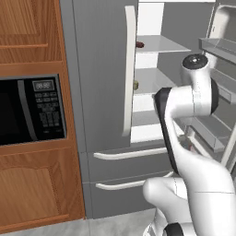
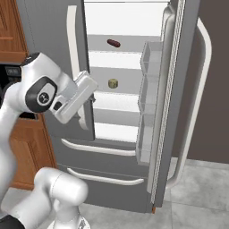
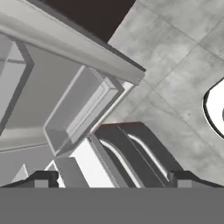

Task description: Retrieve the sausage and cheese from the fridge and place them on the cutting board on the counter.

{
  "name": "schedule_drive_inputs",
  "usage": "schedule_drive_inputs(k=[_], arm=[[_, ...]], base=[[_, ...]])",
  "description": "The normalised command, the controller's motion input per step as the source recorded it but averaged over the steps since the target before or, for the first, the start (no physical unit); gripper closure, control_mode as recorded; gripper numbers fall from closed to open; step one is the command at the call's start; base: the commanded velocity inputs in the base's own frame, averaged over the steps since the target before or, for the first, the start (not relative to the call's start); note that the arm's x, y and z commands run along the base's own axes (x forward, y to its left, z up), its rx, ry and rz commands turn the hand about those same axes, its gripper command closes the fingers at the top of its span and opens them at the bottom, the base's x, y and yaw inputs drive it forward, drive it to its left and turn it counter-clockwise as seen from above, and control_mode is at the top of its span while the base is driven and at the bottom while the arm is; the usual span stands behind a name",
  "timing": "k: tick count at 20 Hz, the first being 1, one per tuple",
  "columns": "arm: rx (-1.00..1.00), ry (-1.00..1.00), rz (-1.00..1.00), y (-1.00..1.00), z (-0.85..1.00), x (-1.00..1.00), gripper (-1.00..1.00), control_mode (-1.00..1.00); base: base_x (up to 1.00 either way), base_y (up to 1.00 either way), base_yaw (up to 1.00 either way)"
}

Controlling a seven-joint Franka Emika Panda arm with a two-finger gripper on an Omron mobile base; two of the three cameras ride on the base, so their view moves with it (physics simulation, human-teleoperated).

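Facing you is the fridge [image 2: 53, 27] with its right door [image 2: 174, 103] swung wide and its left door shut. In the right base view, the sausage [image 2: 113, 43] lies on an upper white shelf [image 2: 123, 49], toward the middle of that shelf. One shelf lower, the cheese [image 2: 113, 83] sits alone, almost straight below the sausage and well apart from it. In the left base view you see both items as small shapes at the edge of the left door's handle [image 1: 129, 69]: the sausage [image 1: 139, 44] above, the cheese [image 1: 135, 85] beneath.

Your arm [image 1: 184, 101] rises in front of the drawers [image 2: 103, 147] and bends toward the open compartment. Its hand [image 2: 76, 100] is level with the shelf under the cheese, beside the left door's handle, and touches neither item.

In the hand view, your gripper [image 3: 109, 179] points downward past the door bins [image 3: 83, 113] toward the grey tiled floor [image 3: 175, 87]. Its two dark fingertips [image 3: 41, 178] stand far apart at the bottom corners, with nothing between them.

A microwave [image 1: 30, 110] sits in the wooden cabinet [image 1: 27, 32] left of the fridge.
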Motion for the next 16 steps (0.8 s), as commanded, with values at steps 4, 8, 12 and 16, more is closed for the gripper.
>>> schedule_drive_inputs(k=[4, 8, 12, 16], arm=[[-0.15, 0.05, 0.86, 0.23, -0.02, -0.06, -1.0, -1.0], [-0.17, 0.07, 0.84, 0.14, 0.0, -0.02, -1.0, -1.0], [-0.25, 0.17, 0.68, 0.18, -0.14, 0.1, -1.0, -1.0], [-0.24, 0.08, 0.68, 0.08, -0.08, 0.09, -1.0, -1.0]], base=[[0.0, 0.0, 0.0], [0.0, 0.0, 0.0], [0.0, 0.0, 0.0], [0.0, 0.0, 0.0]])
